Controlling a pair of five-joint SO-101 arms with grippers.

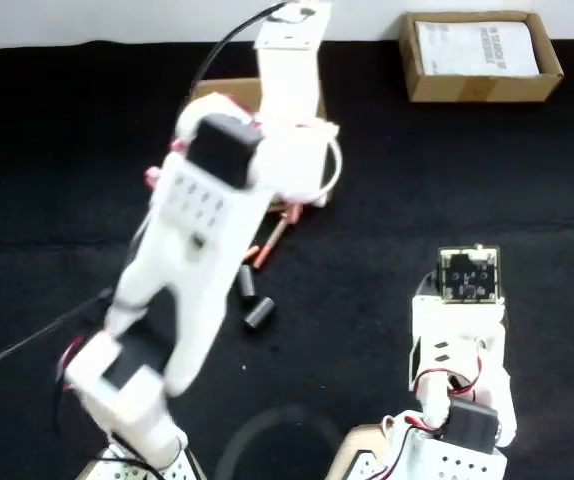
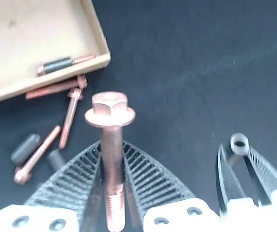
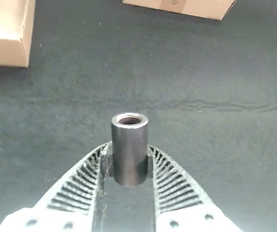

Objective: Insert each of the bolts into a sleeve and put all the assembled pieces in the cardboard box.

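My left gripper (image 2: 112,151) is shut on the shank of a copper bolt (image 2: 110,114), flanged head pointing away from the wrist. It hangs beside the corner of the open cardboard box (image 2: 96,34), where one bolt-in-sleeve piece (image 2: 61,64) lies. My right gripper (image 3: 129,157) is shut on a dark sleeve (image 3: 130,137), held upright with its bore open. In the left wrist view the right gripper (image 2: 240,162) and its sleeve (image 2: 239,142) are a short way to the side of the bolt. From above, the left arm (image 1: 197,260) covers the box (image 1: 229,93).
Three loose bolts (image 2: 70,117) and two loose sleeves (image 2: 23,148) lie on the black cloth just outside the box; the high view has the sleeves (image 1: 258,313) by the left arm. A second cardboard box (image 1: 477,55) holding paper sits at the far right.
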